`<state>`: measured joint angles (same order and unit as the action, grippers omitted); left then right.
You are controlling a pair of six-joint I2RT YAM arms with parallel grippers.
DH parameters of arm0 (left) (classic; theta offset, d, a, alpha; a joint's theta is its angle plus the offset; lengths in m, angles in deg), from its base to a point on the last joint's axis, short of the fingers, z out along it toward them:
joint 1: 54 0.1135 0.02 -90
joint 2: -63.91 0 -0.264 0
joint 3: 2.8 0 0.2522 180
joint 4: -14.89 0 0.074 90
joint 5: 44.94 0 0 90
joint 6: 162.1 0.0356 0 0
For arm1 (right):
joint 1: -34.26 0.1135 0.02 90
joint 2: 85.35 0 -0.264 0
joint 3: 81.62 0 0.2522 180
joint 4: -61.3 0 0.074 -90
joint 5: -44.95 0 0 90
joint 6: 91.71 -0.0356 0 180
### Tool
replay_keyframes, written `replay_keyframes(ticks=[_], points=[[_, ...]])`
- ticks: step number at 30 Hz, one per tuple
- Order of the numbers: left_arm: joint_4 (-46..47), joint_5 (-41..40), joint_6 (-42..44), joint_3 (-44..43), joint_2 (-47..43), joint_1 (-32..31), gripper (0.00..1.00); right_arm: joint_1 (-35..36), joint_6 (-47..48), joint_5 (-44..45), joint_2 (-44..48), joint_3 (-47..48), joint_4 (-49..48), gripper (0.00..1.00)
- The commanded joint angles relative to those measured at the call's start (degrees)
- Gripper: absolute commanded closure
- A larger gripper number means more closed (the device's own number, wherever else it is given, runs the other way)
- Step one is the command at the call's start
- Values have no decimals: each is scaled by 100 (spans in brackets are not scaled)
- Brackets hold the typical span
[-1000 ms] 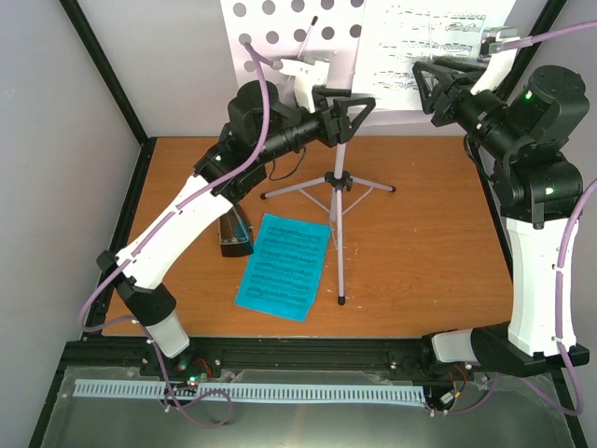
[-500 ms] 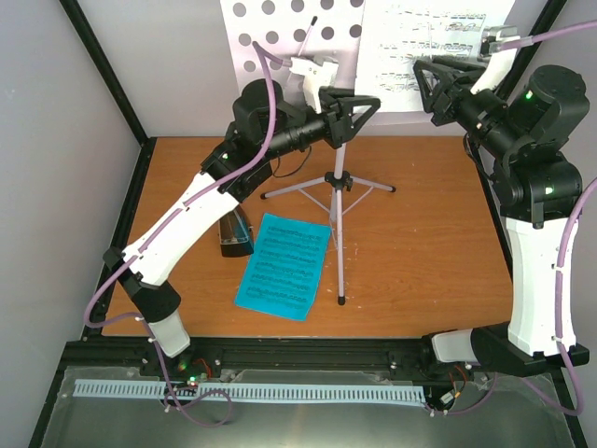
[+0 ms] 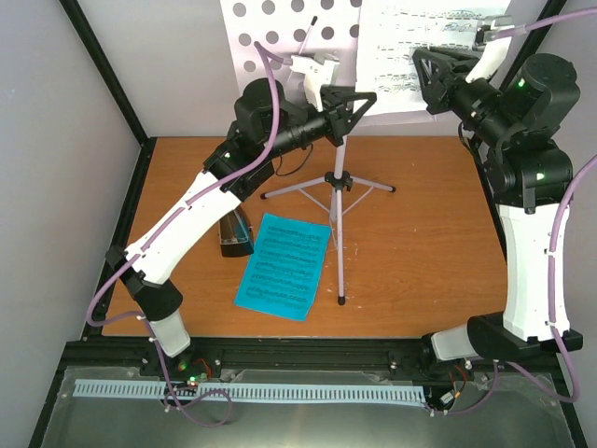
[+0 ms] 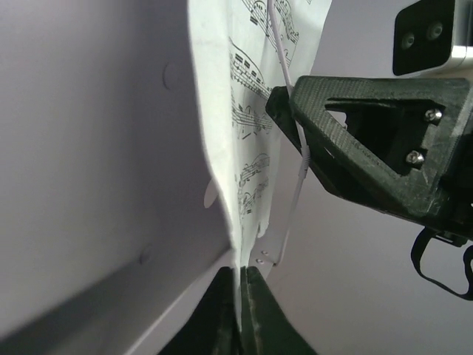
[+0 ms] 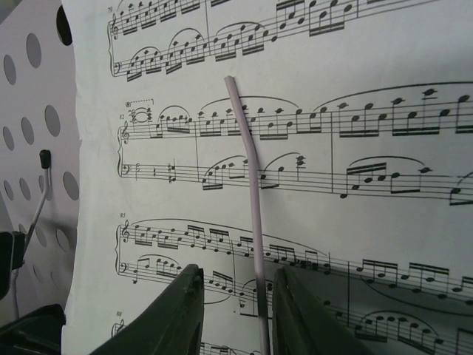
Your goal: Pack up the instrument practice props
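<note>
The music stand [image 3: 338, 177] stands at the table's back, its white perforated desk [image 3: 280, 37] carrying the sheet music [image 3: 401, 47]. My left gripper [image 3: 359, 101] is shut on the sheet's left edge; in the left wrist view the paper [image 4: 247, 111] runs down between the closed jaws [image 4: 240, 296]. Higher on the page, my right gripper [image 3: 427, 70] is open. Its fingers [image 5: 177, 310] straddle a thin lilac page-holder rod [image 5: 251, 185] lying over the sheet music [image 5: 355, 170]. The teal folder [image 3: 283, 266], a printed page on it, lies on the table beside the black metronome [image 3: 235, 233].
The stand's tripod legs [image 3: 322, 191] spread over the middle of the orange table [image 3: 420, 243]. A second page-holder arm with a black tip [image 3: 308, 37] rests on the desk's left half. Black frame posts and grey walls close in the sides.
My left gripper has closed on the sheet's left edge. The right arm has risen towards the page and its jaws have narrowed around the rod.
</note>
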<state>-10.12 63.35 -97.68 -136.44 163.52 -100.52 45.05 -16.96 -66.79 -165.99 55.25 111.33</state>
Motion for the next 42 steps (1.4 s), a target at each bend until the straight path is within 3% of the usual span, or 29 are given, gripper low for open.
replay_keyframes(ticks=[1, 6, 17, 24, 29, 34, 38, 42], points=[[100, -147, 177, -308, 46, -24, 100, -32, 34, -116, -54, 170, -158, 77], [105, -187, 216, -312, 41, -23, 100, -34, 102, -108, -34, 91, -319, 97], [49, -173, 251, -310, 24, -19, 100, -33, 311, -187, 1006, -1912, -2143, 97], [16, 6, 344, -159, -187, -23, 100, -37, 255, -213, 1004, -2090, -2373, 97], [71, -4, 640, 390, -875, -12, 100, -34, 192, -135, 933, -2088, -2346, 97], [-602, -358, 1042, 480, -1633, 35, 100, -33, 140, -83, 864, -2059, -2303, 97], [-852, -630, 1245, 1034, -2437, 72, 100, -33, 111, -38, 811, -2012, -2232, 97], [-1022, -408, 1488, 1703, -3220, 94, 100, -33, 57, -11, 787, -2002, -2146, 97]])
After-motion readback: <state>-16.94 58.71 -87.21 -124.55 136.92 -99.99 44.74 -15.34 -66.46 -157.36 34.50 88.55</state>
